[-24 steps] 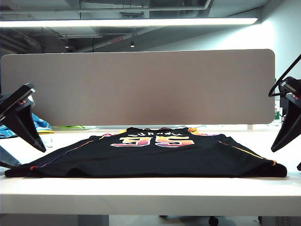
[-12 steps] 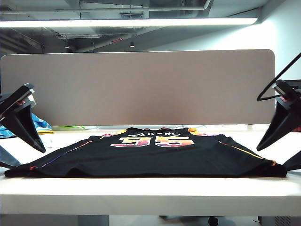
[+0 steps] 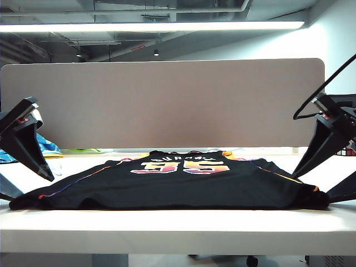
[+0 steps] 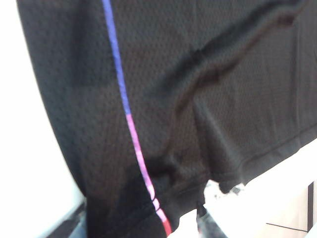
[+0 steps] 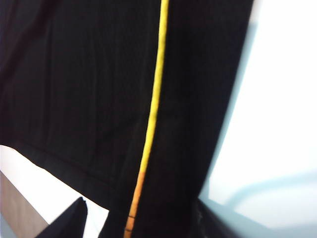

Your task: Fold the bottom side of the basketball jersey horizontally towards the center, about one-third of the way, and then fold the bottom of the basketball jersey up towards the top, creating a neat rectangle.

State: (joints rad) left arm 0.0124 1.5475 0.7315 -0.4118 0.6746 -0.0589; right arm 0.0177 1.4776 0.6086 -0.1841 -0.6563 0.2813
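Note:
The black basketball jersey (image 3: 178, 186) lies flat on the white table (image 3: 178, 225), its number 35 facing up. My left gripper (image 3: 36, 187) is open at the jersey's near left corner, one finger above the cloth and one low beside it. In the left wrist view the jersey (image 4: 223, 74), with blue-pink piping, runs between the spread fingers (image 4: 69, 229) of the left gripper (image 4: 141, 230). My right gripper (image 3: 311, 188) is open over the near right corner. In the right wrist view the jersey (image 5: 74, 89) and its yellow-orange piping lie between the right gripper's (image 5: 143, 223) spread fingers (image 5: 69, 220).
A grey partition panel (image 3: 161, 103) stands along the back of the table. A light blue cloth (image 3: 49, 147) lies at the far left behind the left gripper. The table's front edge runs just before the jersey's hem.
My right gripper has swung inward and down onto the jersey's near right corner, which has shifted slightly inward. The left gripper has hardly moved.

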